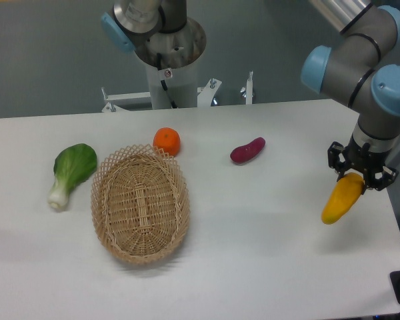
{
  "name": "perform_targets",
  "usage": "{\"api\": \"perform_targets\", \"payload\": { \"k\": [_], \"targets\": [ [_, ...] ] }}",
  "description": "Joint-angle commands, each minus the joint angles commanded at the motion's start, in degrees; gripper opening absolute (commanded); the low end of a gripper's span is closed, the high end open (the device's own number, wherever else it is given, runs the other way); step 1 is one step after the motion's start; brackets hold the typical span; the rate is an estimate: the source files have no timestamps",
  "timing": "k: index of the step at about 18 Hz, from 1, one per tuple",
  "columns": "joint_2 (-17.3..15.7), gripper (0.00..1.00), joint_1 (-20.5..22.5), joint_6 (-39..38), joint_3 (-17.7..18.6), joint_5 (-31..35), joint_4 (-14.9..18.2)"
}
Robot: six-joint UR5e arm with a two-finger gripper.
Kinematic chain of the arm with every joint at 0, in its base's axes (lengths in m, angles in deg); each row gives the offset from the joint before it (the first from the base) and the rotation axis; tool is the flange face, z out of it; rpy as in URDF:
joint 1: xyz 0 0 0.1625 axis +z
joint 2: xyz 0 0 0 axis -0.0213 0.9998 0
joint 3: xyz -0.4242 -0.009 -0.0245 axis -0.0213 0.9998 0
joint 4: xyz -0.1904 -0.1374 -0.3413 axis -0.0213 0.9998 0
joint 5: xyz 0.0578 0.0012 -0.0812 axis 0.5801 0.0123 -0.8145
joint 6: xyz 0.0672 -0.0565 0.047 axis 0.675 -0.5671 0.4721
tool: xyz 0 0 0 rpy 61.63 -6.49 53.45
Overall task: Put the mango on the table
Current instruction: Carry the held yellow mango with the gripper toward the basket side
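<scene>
We are at the carrying step: the fingers point(355, 175) are closed on the mango's point(341, 199) upper end, the fruit hanging tilted just below them, above the table point(267, 247). Next we should move it left to the basket, lower until it rests, then open.

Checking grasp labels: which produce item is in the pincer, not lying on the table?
The mango, yellow-orange, hanging tilted from the pincer at right. The orange, purple sweet potato and bok choy all rest on the table.
</scene>
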Motion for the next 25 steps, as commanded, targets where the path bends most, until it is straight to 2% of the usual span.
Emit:
{"api": "perform_targets", "payload": {
  "k": [11,14,18,22,25],
  "targets": [
    [-0.2,0.13,-0.9,-3.2,0.2,0.1,0.1],
    [-0.2,0.13,-2.7,-4.8,0.7,0.2,0.0],
    [-0.4,0.13,-6.2,-11.2,1.1,1.0,0.2],
    [0.1,0.13,-11.1,-18.3,2.0,1.8,-0.4],
    [0.7,0.13,-14.8,-22.9,2.5,5.0,-0.6]
  ]
}}
